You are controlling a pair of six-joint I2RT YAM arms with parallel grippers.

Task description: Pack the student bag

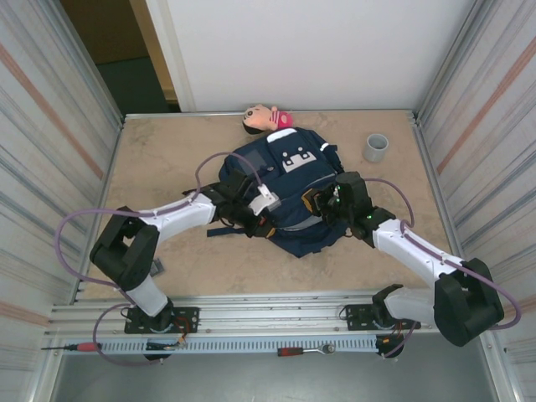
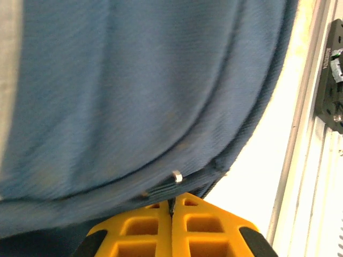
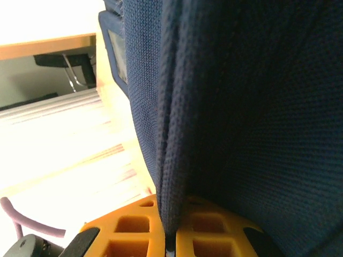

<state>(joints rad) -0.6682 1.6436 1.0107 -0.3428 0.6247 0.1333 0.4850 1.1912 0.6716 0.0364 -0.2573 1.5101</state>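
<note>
1. I am seeing the student bag (image 1: 289,180) lying flat on the table (image 1: 167,151). A doll (image 1: 266,119) is lying just beyond the bag's far edge, and a grey cup (image 1: 376,148) is standing apart from its far right corner.
2. My left gripper (image 2: 172,208) is sitting at the bag's near-left seam, jaws pressed together on a thin dark tab (image 2: 161,188), which I am guessing is a zip pull.
3. My right gripper (image 3: 170,217) is pinching a fold of navy cloth (image 3: 169,160) on the bag's right side.
4. I am judging the bag soft, limp and light, likely to be sagging and bunching when lifted. I am favouring seams, zip tabs and straps over flat panels.
</note>
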